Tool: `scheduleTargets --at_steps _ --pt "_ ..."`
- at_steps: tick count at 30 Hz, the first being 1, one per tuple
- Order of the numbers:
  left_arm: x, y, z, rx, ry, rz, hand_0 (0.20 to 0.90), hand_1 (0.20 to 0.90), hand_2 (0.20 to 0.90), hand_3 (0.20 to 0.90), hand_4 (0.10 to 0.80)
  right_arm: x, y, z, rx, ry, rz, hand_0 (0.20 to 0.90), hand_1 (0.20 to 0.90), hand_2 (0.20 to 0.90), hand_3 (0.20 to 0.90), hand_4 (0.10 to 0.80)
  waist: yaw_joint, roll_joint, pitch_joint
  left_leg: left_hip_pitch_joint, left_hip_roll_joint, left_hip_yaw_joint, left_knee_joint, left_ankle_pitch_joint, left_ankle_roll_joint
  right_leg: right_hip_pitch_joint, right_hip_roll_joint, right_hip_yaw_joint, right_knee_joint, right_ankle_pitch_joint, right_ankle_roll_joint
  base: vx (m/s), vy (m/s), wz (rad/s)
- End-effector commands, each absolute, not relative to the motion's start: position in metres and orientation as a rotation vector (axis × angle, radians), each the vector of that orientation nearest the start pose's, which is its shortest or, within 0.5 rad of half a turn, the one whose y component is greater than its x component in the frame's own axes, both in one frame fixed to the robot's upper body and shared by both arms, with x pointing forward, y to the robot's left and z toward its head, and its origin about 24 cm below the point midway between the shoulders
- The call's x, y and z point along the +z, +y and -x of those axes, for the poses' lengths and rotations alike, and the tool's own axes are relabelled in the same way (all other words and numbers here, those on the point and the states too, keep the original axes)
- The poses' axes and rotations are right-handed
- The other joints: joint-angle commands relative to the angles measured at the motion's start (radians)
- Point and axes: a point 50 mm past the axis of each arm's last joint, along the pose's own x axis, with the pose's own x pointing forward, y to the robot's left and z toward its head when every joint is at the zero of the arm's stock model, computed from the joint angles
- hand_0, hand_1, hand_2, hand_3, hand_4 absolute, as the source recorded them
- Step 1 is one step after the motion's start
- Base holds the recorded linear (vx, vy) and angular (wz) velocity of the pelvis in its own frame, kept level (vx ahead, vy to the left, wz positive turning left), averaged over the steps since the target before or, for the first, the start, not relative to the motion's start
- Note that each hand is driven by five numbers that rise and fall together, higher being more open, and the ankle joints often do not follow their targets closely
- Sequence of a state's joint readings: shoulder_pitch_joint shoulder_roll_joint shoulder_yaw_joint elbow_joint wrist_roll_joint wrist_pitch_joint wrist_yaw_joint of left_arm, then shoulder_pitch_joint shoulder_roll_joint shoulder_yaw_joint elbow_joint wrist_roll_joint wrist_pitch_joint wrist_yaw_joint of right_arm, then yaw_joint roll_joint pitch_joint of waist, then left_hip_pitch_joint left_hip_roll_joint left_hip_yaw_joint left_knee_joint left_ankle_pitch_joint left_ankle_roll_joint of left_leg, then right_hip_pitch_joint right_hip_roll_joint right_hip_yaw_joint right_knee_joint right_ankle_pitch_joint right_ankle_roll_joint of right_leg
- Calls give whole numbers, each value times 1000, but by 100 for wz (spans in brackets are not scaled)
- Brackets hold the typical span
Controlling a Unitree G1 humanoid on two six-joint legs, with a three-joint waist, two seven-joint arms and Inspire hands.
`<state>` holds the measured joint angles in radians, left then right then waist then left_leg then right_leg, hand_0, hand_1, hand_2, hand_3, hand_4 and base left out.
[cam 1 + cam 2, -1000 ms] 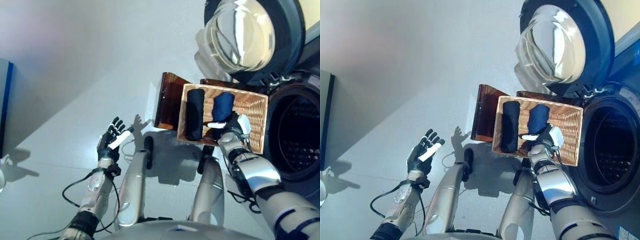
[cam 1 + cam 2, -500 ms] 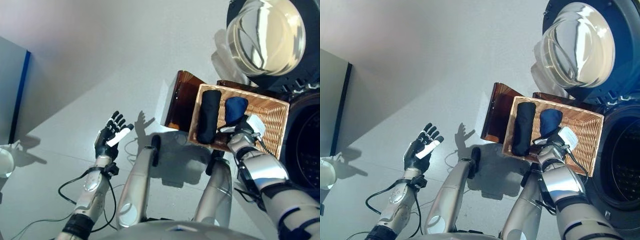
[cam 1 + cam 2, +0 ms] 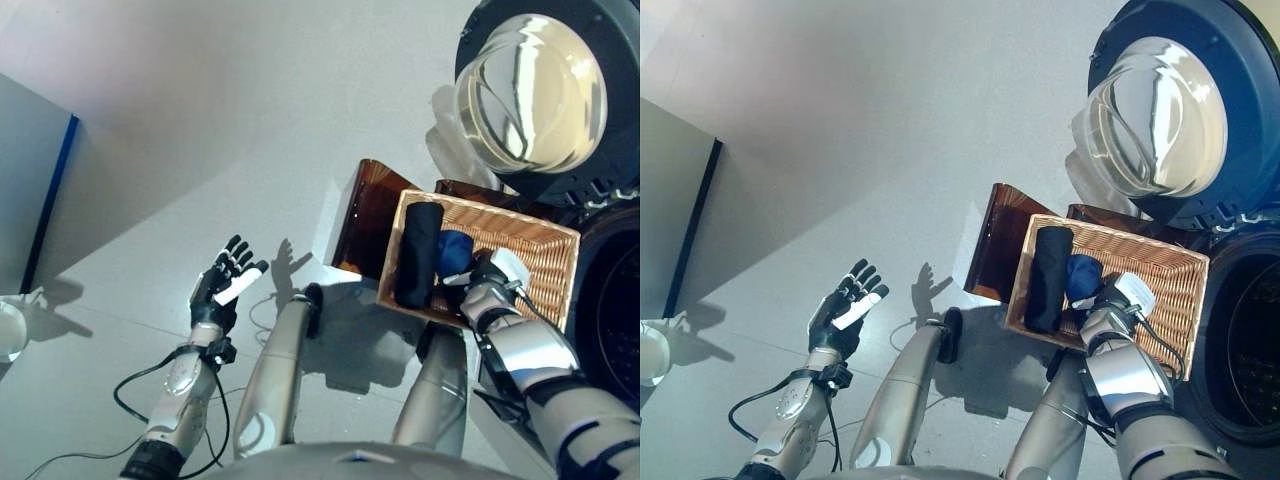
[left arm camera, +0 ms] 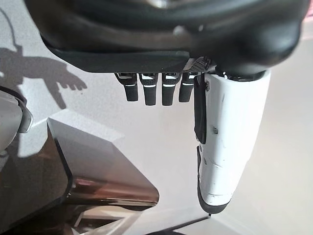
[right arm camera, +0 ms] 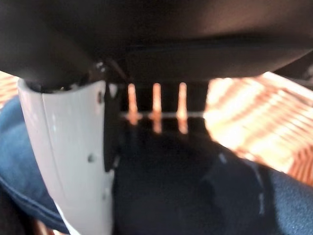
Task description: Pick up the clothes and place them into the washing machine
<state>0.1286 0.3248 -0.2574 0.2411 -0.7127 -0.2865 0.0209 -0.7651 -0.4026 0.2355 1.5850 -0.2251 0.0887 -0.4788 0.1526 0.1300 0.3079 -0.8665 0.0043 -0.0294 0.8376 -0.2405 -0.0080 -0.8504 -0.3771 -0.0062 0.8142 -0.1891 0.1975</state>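
- My right hand [image 3: 1118, 300] is down inside the wicker basket [image 3: 1180, 300], over the blue roll of cloth [image 3: 1082, 277]. In my right wrist view the white-covered thumb [image 5: 68, 147] lies against the blue fabric, and the fingers reach out over it toward the basket's far wall. I cannot tell from here whether they have closed round the roll or only lie on it.
- The clothes are two rolled pieces, both in the basket. The blue one is under my right hand; the black roll [image 3: 1046, 277] lies just beside it, on the side toward my left arm, lengthwise and untouched.
- My left hand [image 3: 222, 285] is held up well away from the basket, over bare floor [image 3: 180, 150], fingers spread straight and holding nothing.
- The washing machine's drum opening [image 3: 1250, 350] is just beyond the basket on my right hand's outer side, and its round glass door [image 3: 1160, 105] stands swung open past the basket's far end.
- I judge the blue roll to be soft, light and not fragile. It should squash under a squeeze and may unroll or trail if I catch only one layer.
- The best hold, I think, is round the middle of the roll, thumb on one flank and fingers on the other, taking the whole thickness.
- The weave of the basket could snag loose cloth, so I would lift clear of the rim before turning toward the drum.
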Motion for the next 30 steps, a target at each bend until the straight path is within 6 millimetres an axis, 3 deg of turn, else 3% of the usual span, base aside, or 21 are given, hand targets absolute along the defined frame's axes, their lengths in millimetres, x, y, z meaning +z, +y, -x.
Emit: scheduleTargets --at_steps 1,3,4,7,10,17,19,20,21,22,24,30 --pt "15 202 -220 5 -11 332 900 900 900 900 800 -1 -329 -290 -676 746 868 200 200 200 200 300 28 11 -5 11 41 -27 -8 -11 -44 7 5 27 -9 48 -42 100 -20 1" --pt "16 203 -220 11 -16 329 900 900 900 900 800 2 -333 -289 -727 730 782 200 200 200 200 300 28 10 -7 14 41 -27 -12 -11 -43 7 6 29 -11 49 -41 -43 5 0" --pt "16 204 -220 12 -21 329 900 900 900 900 800 5 -337 -289 -776 711 708 200 200 200 200 300 24 9 -6 6 38 -23 -31 28 -38 1 5 27 -34 86 -48 -82 0 -3" --pt "17 211 -222 54 -30 323 900 900 900 900 800 9 -352 -282 -954 575 341 200 200 200 200 300 -6 -9 -5 14 47 -20 -27 24 -39 0 15 35 -31 80 -51 -22 -12 -4" --pt "13 219 -221 106 -24 328 900 900 900 900 800 8 -353 -280 -1017 431 95 200 200 200 200 300 -34 -30 -4 23 63 -13 -24 19 -43 -2 28 42 -32 76 -55 6 -19 -13" --pt "4 227 -213 170 3 370 900 900 900 900 800 7 -345 -276 -1016 192 -242 200 200 200 200 300 -91 -61 9 48 97 4 -35 16 -56 6 55 52 -56 83 -59 -5 -15 -25" --pt "1 224 -211 167 12 392 900 900 900 900 800 8 -347 -271 -1056 73 -475 200 200 200 200 300 -109 -61 12 51 103 8 -32 11 -61 7 60 54 -58 80 -60 -17 -23 -17" --pt "1 224 -212 166 13 392 900 900 900 900 800 8 -347 -271 -1056 73 -477 200 200 200 200 300 -108 -61 12 51 103 8 -32 11 -61 8 60 54 -58 79 -60 -5 -12 -14" --pt "-1 220 -212 162 24 418 900 900 900 900 800 5 -346 -269 -1126 -56 -786 200 200 200 200 300 -114 -53 13 53 105 10 -30 5 -64 8 62 55 -57 73 -60 0 -4 -10" --pt "-1 220 -212 161 25 418 900 900 900 900 800 5 -346 -268 -1125 -57 -790 200 200 200 200 300 -112 -54 13 54 106 11 -30 4 -64 8 62 55 -56 72 -60 0 -10 -10" --pt "-6 213 -210 140 59 451 900 900 900 900 800 -3 -343 -264 -1263 -190 -1131 200 200 200 200 300 -116 -36 7 55 108 12 -29 -3 -64 4 66 56 -47 59 -60 7 -5 -19" --pt "-8 205 -208 108 77 471 900 900 900 900 800 12 -346 -274 -1313 -277 -1245 200 200 200 200 300 -112 -13 -4 57 110 16 -42 1 -68 -3 66 60 -45 55 -58 6 -5 -6"
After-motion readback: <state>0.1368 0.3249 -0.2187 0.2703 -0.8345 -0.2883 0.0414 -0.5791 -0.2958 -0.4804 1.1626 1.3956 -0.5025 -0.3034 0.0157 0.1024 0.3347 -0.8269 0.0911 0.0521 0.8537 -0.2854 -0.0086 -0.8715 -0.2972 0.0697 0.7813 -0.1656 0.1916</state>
